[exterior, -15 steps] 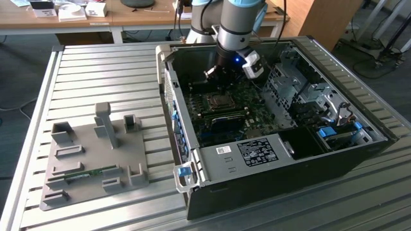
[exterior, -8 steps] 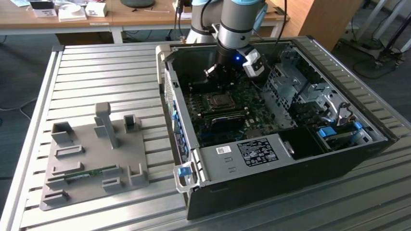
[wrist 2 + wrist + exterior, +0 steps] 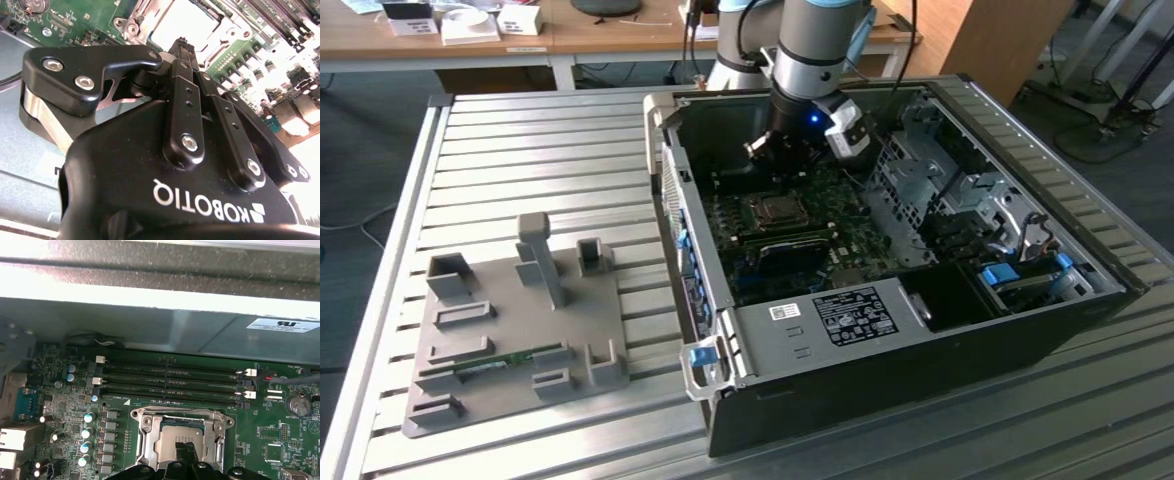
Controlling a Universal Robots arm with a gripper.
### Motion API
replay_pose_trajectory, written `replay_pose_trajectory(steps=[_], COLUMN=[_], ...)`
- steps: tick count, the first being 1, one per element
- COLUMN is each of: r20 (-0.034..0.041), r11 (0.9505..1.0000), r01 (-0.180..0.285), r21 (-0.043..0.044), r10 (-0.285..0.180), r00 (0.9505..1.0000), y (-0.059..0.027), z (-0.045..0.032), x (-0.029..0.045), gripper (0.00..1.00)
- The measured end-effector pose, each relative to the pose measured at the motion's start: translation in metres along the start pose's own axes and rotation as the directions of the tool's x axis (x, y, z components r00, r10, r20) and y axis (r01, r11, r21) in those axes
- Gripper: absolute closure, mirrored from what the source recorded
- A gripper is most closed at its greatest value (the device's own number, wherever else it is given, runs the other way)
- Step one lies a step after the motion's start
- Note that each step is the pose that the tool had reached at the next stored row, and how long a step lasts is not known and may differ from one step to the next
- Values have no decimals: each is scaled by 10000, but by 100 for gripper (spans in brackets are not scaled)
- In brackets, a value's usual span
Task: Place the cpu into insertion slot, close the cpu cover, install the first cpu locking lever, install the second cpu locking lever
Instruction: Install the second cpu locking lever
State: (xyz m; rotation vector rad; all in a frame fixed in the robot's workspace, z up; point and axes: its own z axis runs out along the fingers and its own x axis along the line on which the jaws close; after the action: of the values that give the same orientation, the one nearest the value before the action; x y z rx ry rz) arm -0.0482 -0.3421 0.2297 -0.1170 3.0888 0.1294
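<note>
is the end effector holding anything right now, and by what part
Nothing visibly held: the end effector has its fingertips together above the cpu, with the cpu cover closed over it.

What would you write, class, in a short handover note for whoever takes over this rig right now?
Gripper: jaws shut, hovering low over the socket inside the black computer case.
The small square silver-grey cpu sits in the dark-framed square insertion slot on the green motherboard.
The thin silvery windowed cpu cover lies down around the chip.
Done: cpu placed, cover closed.
Left: both locking levers; whether either is latched cannot be told.
</note>
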Motion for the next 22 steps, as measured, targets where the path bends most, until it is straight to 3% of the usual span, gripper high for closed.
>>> replay_pose_trajectory(steps=[16,22], r20=[-14,30], r11=[10000,9984], r01=[-5,-560], r21=[-2,29], r10=[5,560], r00=[10000,9984], y=[5,4], z=[-60,-62], x=[-3,-3], gripper=[89,89])
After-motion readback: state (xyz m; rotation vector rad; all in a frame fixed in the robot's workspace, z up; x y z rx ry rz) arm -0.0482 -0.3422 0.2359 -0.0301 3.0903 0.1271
